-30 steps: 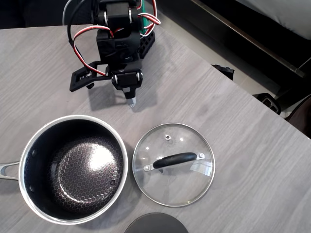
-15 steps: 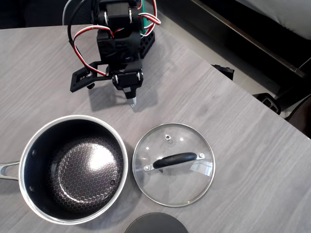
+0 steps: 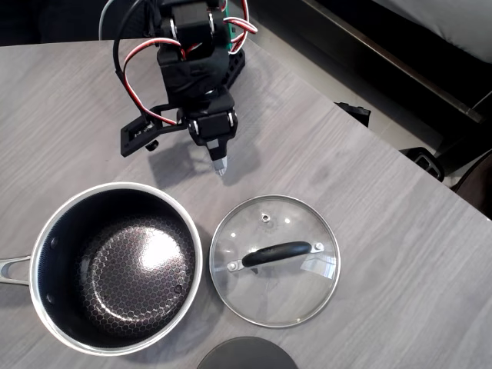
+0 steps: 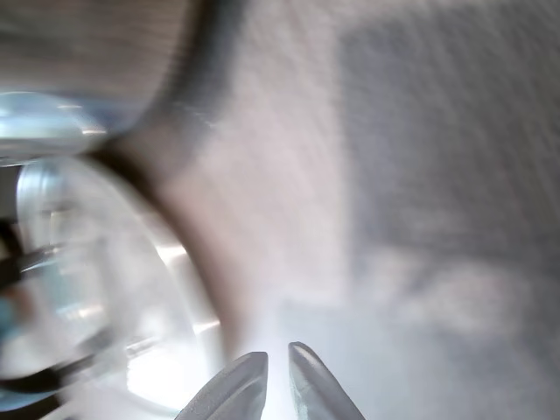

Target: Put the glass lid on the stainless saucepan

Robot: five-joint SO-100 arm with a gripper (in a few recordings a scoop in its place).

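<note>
In the overhead view the hand (image 3: pixel 221 166) hung in the upper middle of the frame, its tip pointing down toward the lower right, over bare worktop (image 3: pixel 369 231). In the wrist view the hand (image 4: pixel 269 372) showed at the bottom edge as two pale fingertips (image 4: pixel 236 385) with only a thin slit between them, nearly closed and holding nothing.

The black arm (image 3: pixel 192 61) ran up from the hand to the top edge of the overhead view, with red and white wires (image 3: pixel 138 77) looping off its left side.

Below the hand, in the lower middle of the frame, the glass lid (image 3: pixel 275 260) lay flat on the worktop, handle up, the black bar running roughly left to right. A strip of open worktop lay between the fingertips and the lid's upper rim. In the wrist view the lid (image 4: pixel 96 289) appeared as a blurred bright curve at the left.

The saucepan (image 3: pixel 115 265) sat in the lower left, open, dark honeycomb inside showing, its steel handle reaching the left edge. Its rim was just beside the lid's left rim; whether they touched could not be told.

A dark grey disc (image 3: pixel 246 354) sat at the bottom edge, just below the lid and the pan.
</note>
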